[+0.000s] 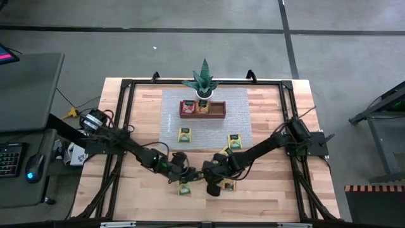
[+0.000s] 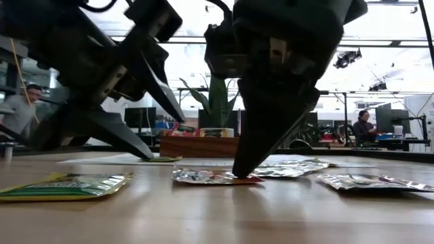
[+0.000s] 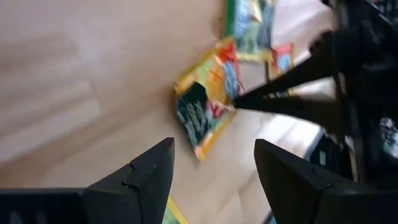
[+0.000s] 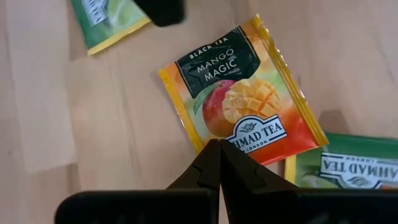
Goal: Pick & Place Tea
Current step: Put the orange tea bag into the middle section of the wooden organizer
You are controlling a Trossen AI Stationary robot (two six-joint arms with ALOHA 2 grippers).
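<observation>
An orange tea packet [image 4: 239, 93] printed "Mango Magic" lies flat on the wooden table, near its front edge. My right gripper [image 4: 219, 146] is shut, and its tips are down on that packet's edge; the low view shows the same gripper [image 2: 241, 171] on the packet [image 2: 207, 177]. My left gripper [image 3: 214, 158] is open just to the packet's left [image 3: 208, 102], slanting down above the table and touching nothing. In the high view both grippers meet at the front middle, the left one [image 1: 182, 172] and the right one [image 1: 209, 177]. My right gripper presses its shut fingertips down on the orange packet at the edge by the brand label [image 4: 245, 138]. The fingers come from above, slanting down from the table's right. The packet lies flat on the table.
Green packets lie close by: one [image 1: 184, 188] under the left gripper, one [image 1: 227, 185] by the right, others [image 1: 184, 134] [image 1: 233, 140] on the grey mat. The brown wooden tray [image 1: 218, 110], holding packets, and a potted plant [image 1: 204, 79] stand at the far middle.
</observation>
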